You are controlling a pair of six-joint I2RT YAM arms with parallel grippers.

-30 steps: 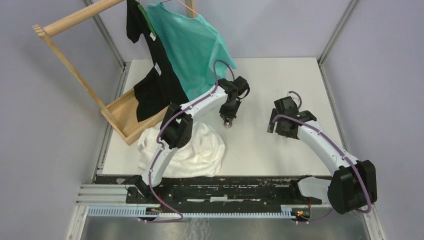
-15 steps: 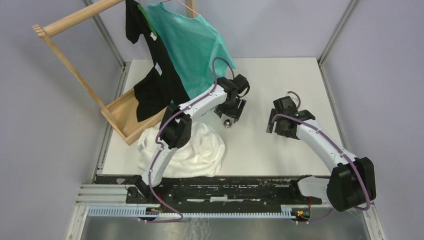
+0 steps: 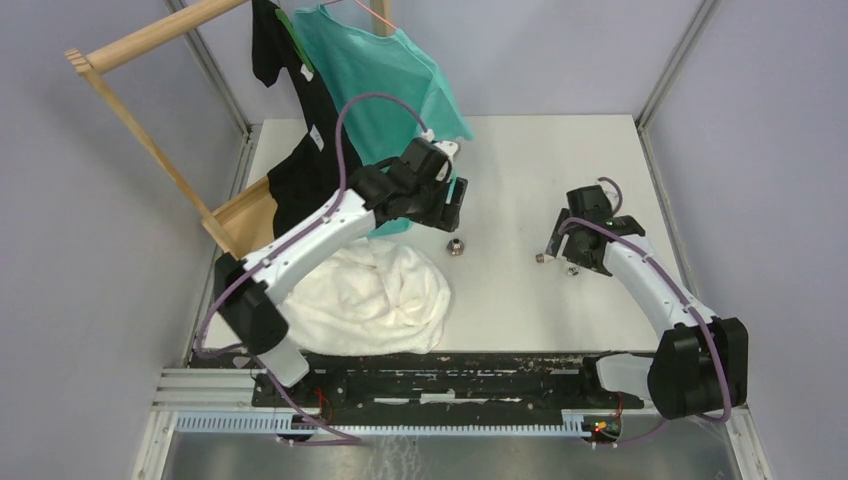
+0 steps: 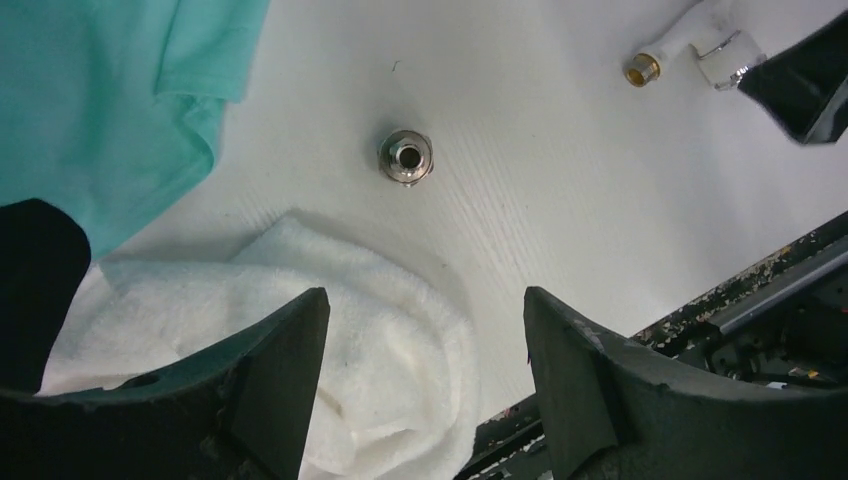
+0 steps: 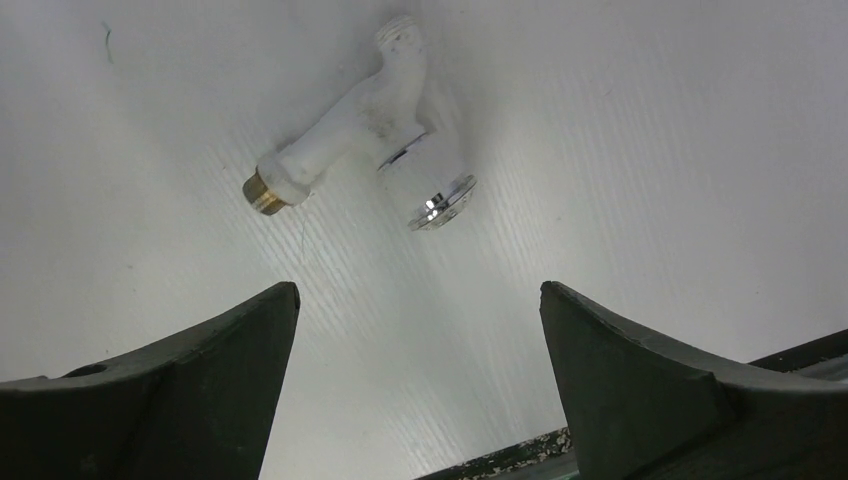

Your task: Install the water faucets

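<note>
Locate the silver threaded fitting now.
The silver fitting sits untouched on the table, mid top view, just right of the white towel, slightly nearer the bases than the left gripper.

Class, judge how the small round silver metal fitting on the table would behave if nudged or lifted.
The small round silver metal fitting stands on end, bore upward, so a nudge would probably slide it; tipped over, its round body might roll. Polished metal: likely rigid, perhaps slippery to grip.

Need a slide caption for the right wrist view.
Open right gripper above the white faucet lying on the white table, brass threaded end pointing left in frame.
</note>
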